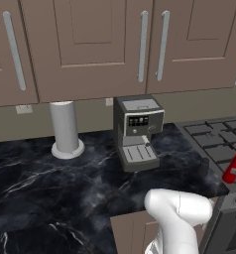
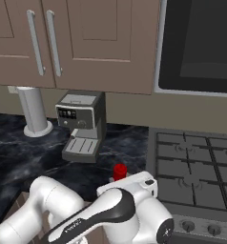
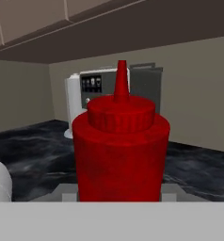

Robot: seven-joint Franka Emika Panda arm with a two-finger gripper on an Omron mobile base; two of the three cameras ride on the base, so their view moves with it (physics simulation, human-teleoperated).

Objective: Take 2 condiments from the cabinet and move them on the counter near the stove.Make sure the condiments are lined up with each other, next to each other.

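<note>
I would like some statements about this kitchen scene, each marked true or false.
1. The cabinet doors are shut. True.
2. The gripper holds a red bottle. True; the jaws are shut on it.
3. The coffee machine stands on the stove. False; it stands on the counter, beside the stove.
4. The bottle in the gripper is green. False; it is red.
5. A paper towel roll stands upright on the counter. True.
</note>
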